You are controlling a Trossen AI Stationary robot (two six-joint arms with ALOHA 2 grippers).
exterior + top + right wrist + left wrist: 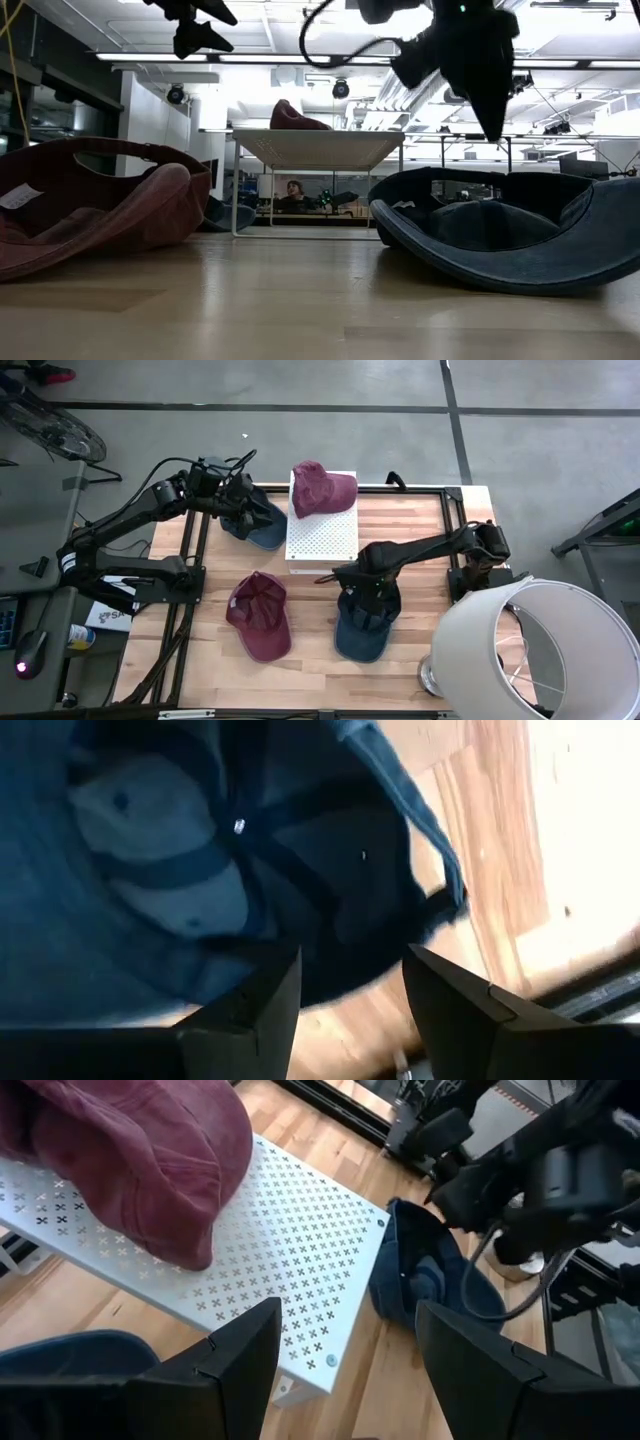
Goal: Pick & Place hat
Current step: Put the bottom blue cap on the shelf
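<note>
Blue cap (200, 870) beneath open right gripper (350, 990)

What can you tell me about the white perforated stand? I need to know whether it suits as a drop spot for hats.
The white perforated stand is a flat, metal-looking shelf punched with small cross-shaped holes, raised on thin legs above the wooden table. It sits level at the table's far middle edge. A maroon hat lies on its far end, overhanging slightly; the near part is bare. A dark blue hat lies beside it on the left, where the left end effector hovers open. Nothing else touches it.
</note>
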